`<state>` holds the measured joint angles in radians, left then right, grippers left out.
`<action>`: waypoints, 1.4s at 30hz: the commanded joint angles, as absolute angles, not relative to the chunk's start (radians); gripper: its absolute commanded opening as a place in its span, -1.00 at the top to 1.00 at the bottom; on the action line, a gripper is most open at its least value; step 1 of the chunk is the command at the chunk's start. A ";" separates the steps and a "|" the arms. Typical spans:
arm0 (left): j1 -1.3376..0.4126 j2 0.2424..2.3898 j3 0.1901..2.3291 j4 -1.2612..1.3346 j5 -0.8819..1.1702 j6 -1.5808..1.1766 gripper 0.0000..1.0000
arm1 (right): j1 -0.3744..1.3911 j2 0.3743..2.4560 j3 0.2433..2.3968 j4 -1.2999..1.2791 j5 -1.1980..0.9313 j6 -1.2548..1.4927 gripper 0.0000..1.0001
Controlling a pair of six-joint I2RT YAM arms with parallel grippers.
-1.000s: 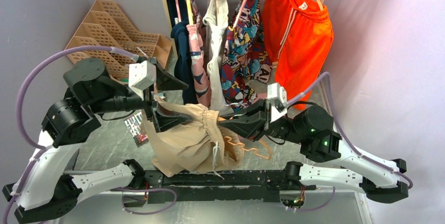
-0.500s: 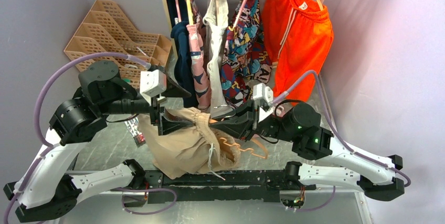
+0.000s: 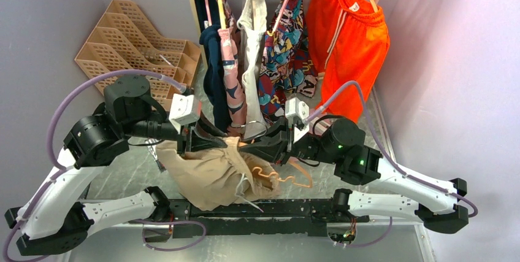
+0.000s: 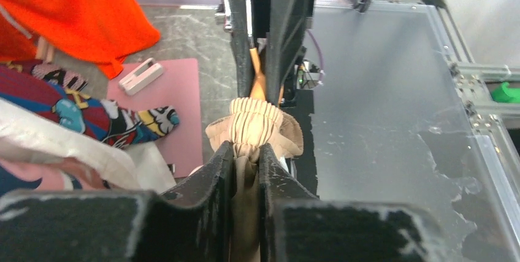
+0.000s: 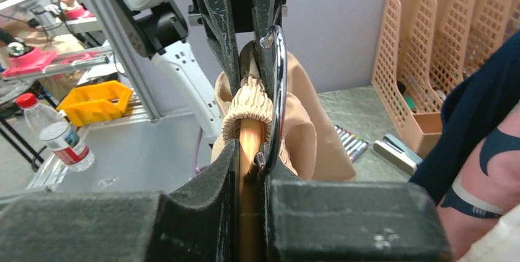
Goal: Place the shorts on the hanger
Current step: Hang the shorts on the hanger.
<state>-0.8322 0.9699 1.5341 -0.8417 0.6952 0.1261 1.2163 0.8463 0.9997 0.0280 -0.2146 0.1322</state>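
The beige shorts (image 3: 208, 173) hang bunched between the two arms above the table's front. My left gripper (image 3: 230, 142) is shut on their gathered waistband (image 4: 254, 121), with fabric squeezed between its fingers (image 4: 224, 164). My right gripper (image 3: 248, 146) faces it tip to tip and is shut on the pale orange hanger (image 3: 279, 176). The hanger's wavy bar sticks out to the right of the shorts. In the right wrist view the hanger's arm (image 5: 248, 145) runs between the jaws into the waistband (image 5: 248, 105). Its metal hook (image 5: 279, 90) curves beside it.
A rail at the back holds several garments, among them bright orange shorts (image 3: 346, 35) and a cream one (image 3: 252, 41). Tan lattice file racks (image 3: 138, 35) stand back left. Markers (image 5: 351, 142) and a pink mat (image 4: 165, 102) lie on the table.
My left gripper has moved right and shut on the shorts' waistband. The right arm has shifted left with the hanger, so the two grippers now meet.
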 commanded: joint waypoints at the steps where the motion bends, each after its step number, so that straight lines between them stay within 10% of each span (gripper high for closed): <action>1: -0.841 0.994 1.551 -0.811 0.726 0.114 0.81 | 1.217 0.848 1.009 0.176 -0.215 0.130 1.00; 22: -0.848 1.012 1.518 -0.641 0.762 -0.016 0.76 | 1.218 0.891 1.008 0.245 -0.243 0.144 1.00; 29: -0.848 1.013 1.519 -0.615 0.776 -0.040 0.17 | 1.217 0.897 1.008 0.240 -0.249 0.138 1.00; 38: -0.857 1.026 1.508 -0.614 0.786 -0.055 0.25 | 1.217 0.902 1.009 0.267 -0.258 0.141 1.00; 42: -0.858 1.005 1.552 -0.628 0.766 -0.050 -0.28 | 1.218 0.898 0.983 0.270 -0.255 0.141 1.00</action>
<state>-0.8482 1.0267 1.5127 -0.6437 0.7620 -0.0425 1.2182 0.9184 0.9905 0.1562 -0.2687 0.1490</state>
